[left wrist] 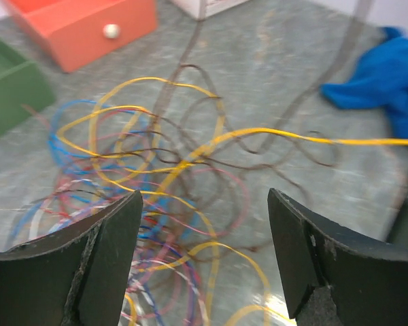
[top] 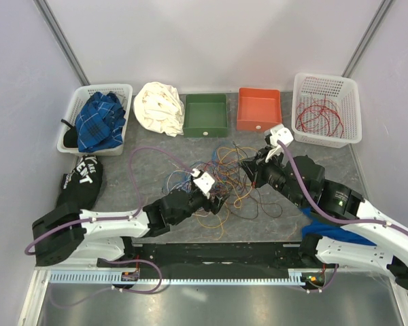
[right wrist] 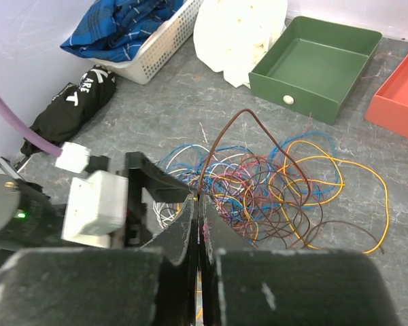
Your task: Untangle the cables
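While the right jaws, clenched on a brown strand (right wrist: 248,115), hold it up in an arch, seemingly to draw it loose, the left jaws hang released just above the cables (top: 228,170) tangled mid bench (top: 112,190).

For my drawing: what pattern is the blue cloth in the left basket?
The blue cloth is plaid, clearest in the top view.

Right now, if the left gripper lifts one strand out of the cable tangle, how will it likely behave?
Probably floppy yet springy: the cables lie in loose loops, and the brown strand pinched by the right gripper arches upward. Likely very light, being thin. One strand would probably drag others, since they cross repeatedly below the open left gripper.
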Robot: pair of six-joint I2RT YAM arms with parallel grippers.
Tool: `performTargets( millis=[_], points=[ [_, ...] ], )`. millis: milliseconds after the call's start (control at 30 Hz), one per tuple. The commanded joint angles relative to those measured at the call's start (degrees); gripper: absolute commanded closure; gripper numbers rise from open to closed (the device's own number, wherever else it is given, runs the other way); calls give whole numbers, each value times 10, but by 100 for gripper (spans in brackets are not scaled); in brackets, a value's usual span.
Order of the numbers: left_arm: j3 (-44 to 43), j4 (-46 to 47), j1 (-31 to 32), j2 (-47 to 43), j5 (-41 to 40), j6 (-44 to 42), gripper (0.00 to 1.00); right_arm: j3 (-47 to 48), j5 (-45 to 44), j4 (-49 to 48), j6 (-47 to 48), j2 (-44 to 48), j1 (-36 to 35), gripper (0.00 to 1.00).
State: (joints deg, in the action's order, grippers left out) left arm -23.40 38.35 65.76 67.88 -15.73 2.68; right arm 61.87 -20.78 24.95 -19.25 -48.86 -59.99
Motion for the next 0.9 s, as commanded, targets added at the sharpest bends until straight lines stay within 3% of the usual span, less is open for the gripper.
performTargets(
  millis=[0,100,233,300,400,433,467,533,567,667,767,867],
  points=[
    [-52,54,-1,46,-96,-86,20,30,9,-9,5,5,0,100],
    [-74,54,-6,73,-125,-95,27,31,9,-8,5,10,0,100],
    [-82,36,-13,81,-148,-84,83,33,3,-3,4,13,0,100],
    [-81,17,-14,67,-158,-74,97,32,-5,-1,6,16,0,100],
    [-89,-55,-14,15,-164,-47,98,27,-12,1,10,19,1,100],
    [-96,-79,-13,-5,-164,-37,98,25,-18,1,12,21,0,95],
    [-115,-134,-14,-37,-164,-21,98,21,-20,1,13,21,0,74],
    [-159,-192,-14,-67,-163,-6,98,5,-29,1,17,21,0,48],
    [-178,-241,-14,-90,-157,0,98,-1,-33,0,18,21,0,30],
    [-253,-325,-16,-115,-143,7,98,-23,-49,2,15,15,0,11],
    [-328,-371,-17,-119,-149,1,98,-31,-72,5,11,14,0,4],
    [-392,-398,-19,-117,-154,-17,98,-31,-62,-13,17,29,0,4]
  ],
)
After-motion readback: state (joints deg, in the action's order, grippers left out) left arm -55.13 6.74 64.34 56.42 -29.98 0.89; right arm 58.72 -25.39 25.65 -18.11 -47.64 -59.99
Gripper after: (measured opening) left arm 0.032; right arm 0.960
